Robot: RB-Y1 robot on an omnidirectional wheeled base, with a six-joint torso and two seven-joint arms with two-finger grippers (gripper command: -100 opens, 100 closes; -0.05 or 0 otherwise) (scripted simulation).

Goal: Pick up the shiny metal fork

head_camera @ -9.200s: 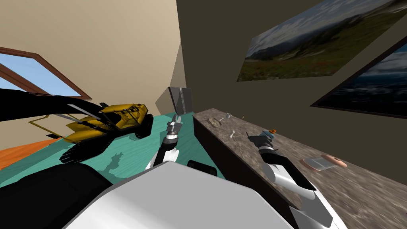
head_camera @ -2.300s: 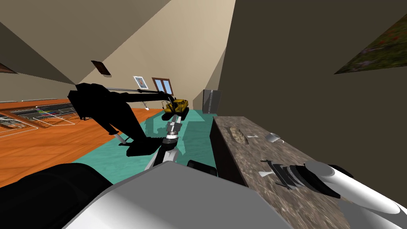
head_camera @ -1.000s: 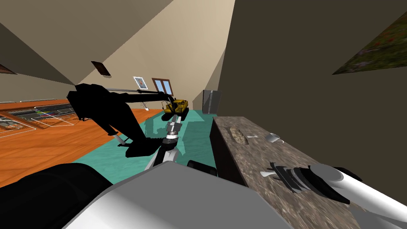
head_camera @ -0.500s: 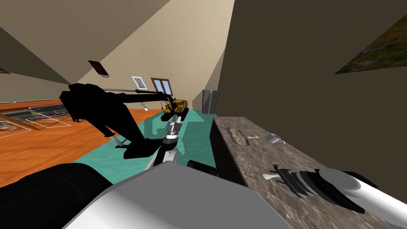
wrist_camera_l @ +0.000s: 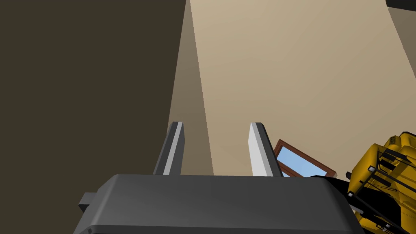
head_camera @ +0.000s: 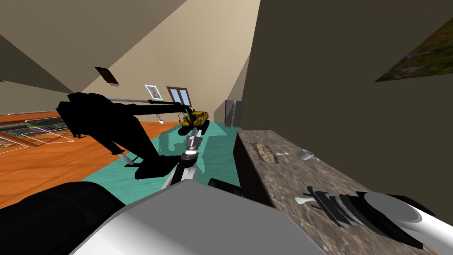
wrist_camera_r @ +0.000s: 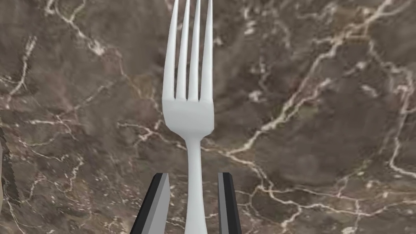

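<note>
A plain light-grey fork [wrist_camera_r: 189, 113] points away from my right gripper [wrist_camera_r: 191, 175], tines out on the brown marbled counter [wrist_camera_r: 325, 122]. Its handle runs back between the two fingers, which stand close on either side and are open around it. In the head view the fork [head_camera: 303, 200] sticks out ahead of my right gripper [head_camera: 313, 198], on the counter [head_camera: 283, 177] at my right. My left gripper [head_camera: 195, 133] hangs over the teal rug ahead of me. In its own wrist view the left gripper [wrist_camera_l: 217, 126] is open with nothing between the fingers.
Farther along the counter lie a white cup [head_camera: 305, 155], a small white piece [head_camera: 282, 154] and a flat brown oblong thing [head_camera: 266, 152]. A dark wall backs the counter. A yellow toy excavator [head_camera: 194, 119] and a big black shape [head_camera: 110, 128] stand on the floor at the left.
My right arm has drawn back along the counter toward me, but the fork still lies in place on the counter. The head view has swung slightly. My left arm has not moved.
</note>
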